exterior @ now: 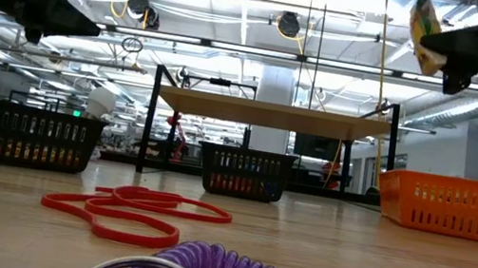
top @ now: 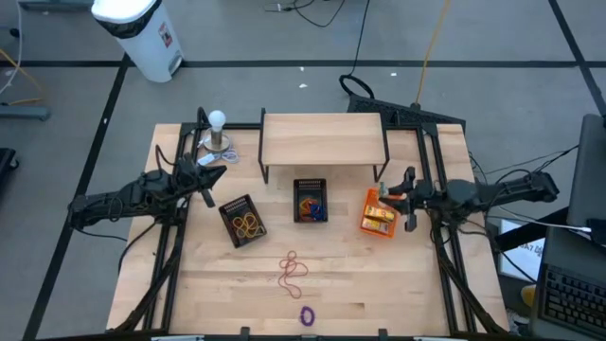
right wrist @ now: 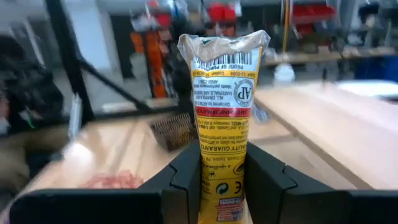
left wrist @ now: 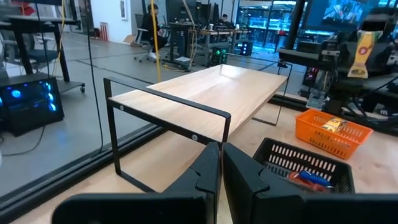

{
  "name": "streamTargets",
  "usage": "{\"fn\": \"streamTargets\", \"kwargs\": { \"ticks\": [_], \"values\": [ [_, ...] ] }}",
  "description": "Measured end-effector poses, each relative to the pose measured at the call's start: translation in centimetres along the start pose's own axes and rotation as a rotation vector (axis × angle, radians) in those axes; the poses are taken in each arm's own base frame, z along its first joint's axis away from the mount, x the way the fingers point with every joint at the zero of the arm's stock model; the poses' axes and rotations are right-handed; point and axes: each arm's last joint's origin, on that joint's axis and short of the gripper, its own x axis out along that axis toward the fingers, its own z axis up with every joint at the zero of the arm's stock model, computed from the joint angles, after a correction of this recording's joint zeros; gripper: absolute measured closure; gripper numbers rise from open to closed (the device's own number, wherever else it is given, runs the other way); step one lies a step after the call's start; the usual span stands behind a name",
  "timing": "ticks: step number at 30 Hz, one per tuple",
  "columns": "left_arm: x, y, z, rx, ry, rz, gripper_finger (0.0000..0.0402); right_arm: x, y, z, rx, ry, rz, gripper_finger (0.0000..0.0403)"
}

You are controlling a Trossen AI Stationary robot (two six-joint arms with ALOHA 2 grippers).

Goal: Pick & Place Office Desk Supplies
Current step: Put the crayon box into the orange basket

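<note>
wooden tabletop point(top: 398, 284) fills our high view, with a low wooden shelf point(top: 322, 139) on black legs at the back and grey floor around it. we see the right end effector point(top: 409, 199) raised beside the orange bin point(top: 377, 225), clamped on a yellow packet point(right wrist: 222, 124) that stands upright between its fingers point(right wrist: 186, 171); the low view shows that packet up in the air, well above the bin. more yellow packets point(top: 380, 216) lie inside the orange bin. we see the left end effector point(top: 210, 176) at the back left, lifted off the tabletop near the white bulb point(top: 218, 120) on its metal base, fingers point(left wrist: 202, 177) pressed together with nothing between them. middle black mesh bin point(top: 310, 201) holds orange and blue items, too small for us to name. left black mesh bin point(top: 242, 221) holds tan rubber bands point(top: 248, 225). red rubber bands point(top: 292, 269) lie loose on the tabletop in front of the bins, and a purple coil ring point(top: 306, 315) sits near the front edge.
</note>
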Motion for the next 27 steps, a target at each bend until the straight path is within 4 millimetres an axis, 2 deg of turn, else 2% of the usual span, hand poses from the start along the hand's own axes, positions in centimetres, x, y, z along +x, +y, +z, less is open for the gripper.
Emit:
{"fn": "streamTargets", "kwargs": {
  "ticks": [8, 16, 21, 27],
  "values": [
    [0.0, 0.0, 0.0, 0.070, -0.001, 0.000, 0.0382, 0.1, 0.5, 4.0, 0.050, 0.227, -0.036, 0.0317],
    [0.0, 0.0, 0.0, 0.090, -0.001, 0.000, 0.0382, 0.4, 0.8, 6.4, 0.140, 0.439, -0.087, 0.0317],
    [0.0, 0.0, 0.0, 0.090, -0.001, 0.001, 0.0382, 0.9, 1.3, 6.6, 0.215, 0.552, -0.037, 0.0317],
    [0.0, 0.0, 0.0, 0.089, -0.001, 0.000, 0.0382, 1.7, 1.7, 5.7, 0.290, 0.744, -0.040, 0.0317]
  ]
}}
